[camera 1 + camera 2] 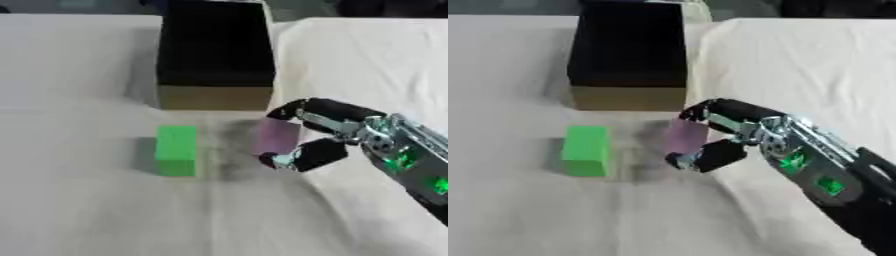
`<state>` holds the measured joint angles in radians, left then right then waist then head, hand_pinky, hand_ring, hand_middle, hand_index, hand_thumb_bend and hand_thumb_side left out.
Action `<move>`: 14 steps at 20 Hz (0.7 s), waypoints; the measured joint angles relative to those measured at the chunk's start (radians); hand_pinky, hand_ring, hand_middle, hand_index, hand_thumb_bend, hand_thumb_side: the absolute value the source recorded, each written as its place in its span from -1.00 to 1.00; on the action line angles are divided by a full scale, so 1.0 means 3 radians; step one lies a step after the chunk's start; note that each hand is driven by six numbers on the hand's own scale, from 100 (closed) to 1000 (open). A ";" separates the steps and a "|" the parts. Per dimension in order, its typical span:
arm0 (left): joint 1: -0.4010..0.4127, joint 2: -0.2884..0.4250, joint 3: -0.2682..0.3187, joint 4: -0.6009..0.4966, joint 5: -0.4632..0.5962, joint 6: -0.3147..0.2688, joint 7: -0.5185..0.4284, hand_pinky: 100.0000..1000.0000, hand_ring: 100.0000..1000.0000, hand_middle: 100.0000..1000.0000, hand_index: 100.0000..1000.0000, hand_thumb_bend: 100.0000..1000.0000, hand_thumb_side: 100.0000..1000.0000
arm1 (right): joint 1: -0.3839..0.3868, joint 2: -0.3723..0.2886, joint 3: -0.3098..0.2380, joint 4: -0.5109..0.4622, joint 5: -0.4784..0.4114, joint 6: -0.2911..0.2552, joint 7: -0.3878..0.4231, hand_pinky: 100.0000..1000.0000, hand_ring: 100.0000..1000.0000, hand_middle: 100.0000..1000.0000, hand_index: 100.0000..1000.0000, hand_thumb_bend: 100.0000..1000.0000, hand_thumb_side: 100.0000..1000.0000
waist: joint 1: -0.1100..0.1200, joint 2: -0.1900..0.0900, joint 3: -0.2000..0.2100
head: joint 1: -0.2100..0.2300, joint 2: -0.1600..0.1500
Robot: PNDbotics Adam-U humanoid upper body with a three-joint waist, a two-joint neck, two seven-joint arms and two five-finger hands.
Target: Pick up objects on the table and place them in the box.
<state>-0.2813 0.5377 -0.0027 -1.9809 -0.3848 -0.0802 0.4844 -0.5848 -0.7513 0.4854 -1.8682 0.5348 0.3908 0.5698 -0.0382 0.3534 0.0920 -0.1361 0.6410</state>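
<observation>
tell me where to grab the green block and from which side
Grip the green block across its two long side faces, coming down from above. It lies flat with its long axis running toward the box, with bare cloth on both sides. The right hand already holds a purple object.

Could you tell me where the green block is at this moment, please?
The green block lies on the table left of centre in both views, just in front of the box and to the left of the right hand, which is curled round a purple object.
</observation>
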 measured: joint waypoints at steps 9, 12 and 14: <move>-0.0001 0.0000 0.0000 0.0000 0.0017 -0.0009 -0.0009 0.32 0.48 0.30 0.57 -0.51 1.00 | -0.0045 0.0031 0.0026 0.0019 0.0084 -0.0024 -0.0014 0.65 0.59 0.17 0.58 -1.00 -0.02 | -0.0003 0.0000 0.0005 | -0.0005 0.0000; -0.0003 0.0000 0.0000 0.0000 0.0022 -0.0010 -0.0010 0.32 0.48 0.30 0.58 -0.51 1.00 | -0.0045 0.0031 0.0026 0.0019 0.0152 0.0020 -0.0148 0.56 0.41 0.08 0.52 -1.00 -0.17 | -0.0005 -0.0001 0.0004 | -0.0005 0.0000; -0.0004 0.0000 0.0000 0.0000 0.0023 -0.0011 -0.0010 0.32 0.48 0.30 0.58 -0.51 1.00 | -0.0045 0.0031 0.0026 0.0019 0.0155 0.0045 -0.0226 0.55 0.36 0.09 0.53 -1.00 -0.26 | -0.0006 -0.0002 0.0004 | -0.0005 0.0000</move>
<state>-0.2826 0.5377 -0.0028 -1.9809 -0.3779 -0.0836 0.4814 -0.5982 -0.7419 0.4932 -1.8624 0.5813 0.4043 0.5020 -0.0400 0.3529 0.0931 -0.1376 0.6409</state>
